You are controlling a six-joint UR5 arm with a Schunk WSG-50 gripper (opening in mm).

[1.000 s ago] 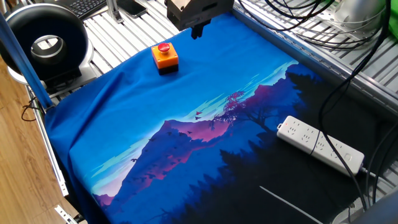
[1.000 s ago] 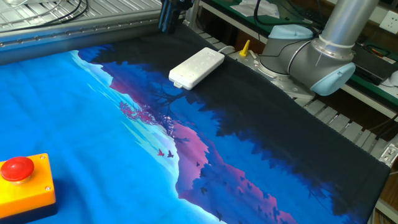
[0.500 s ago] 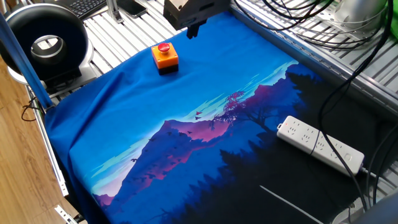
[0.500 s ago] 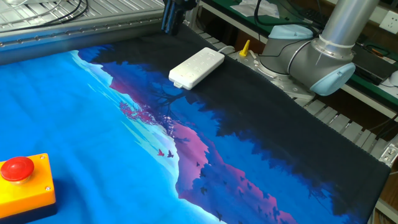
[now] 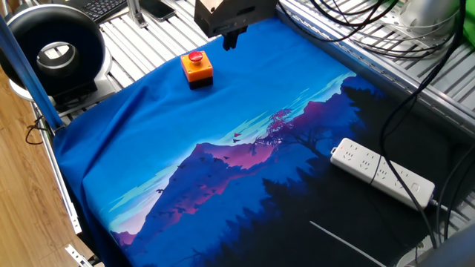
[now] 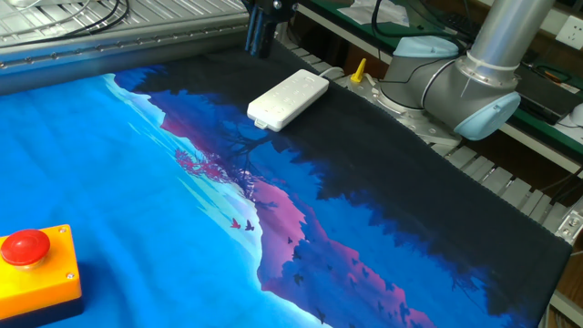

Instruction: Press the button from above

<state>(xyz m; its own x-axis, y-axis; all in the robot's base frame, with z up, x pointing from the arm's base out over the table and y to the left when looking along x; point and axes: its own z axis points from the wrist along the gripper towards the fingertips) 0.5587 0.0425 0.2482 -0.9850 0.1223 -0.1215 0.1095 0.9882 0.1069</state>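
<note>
The button's red round cap (image 5: 195,56) sits on a small orange box (image 5: 198,70) with a black base, on the blue cloth at the far left. It also shows in the other fixed view, cap (image 6: 25,246) on box (image 6: 44,276), at the bottom left. My gripper (image 5: 230,39) hangs above the cloth's far edge, to the right of and beyond the button, apart from it. In the other fixed view only its dark fingers (image 6: 260,35) show at the top. The fingertips are almost shut.
A long white power strip (image 5: 382,173) lies on the dark right part of the cloth, also in the other fixed view (image 6: 289,98). A black round device (image 5: 52,52) stands at the left. Cables (image 5: 415,111) hang at the right. The arm's base joint (image 6: 455,82) is beside the table.
The gripper has shifted a little to the left toward the button in one fixed view, and rightward and lower in the other. The button has not moved.
</note>
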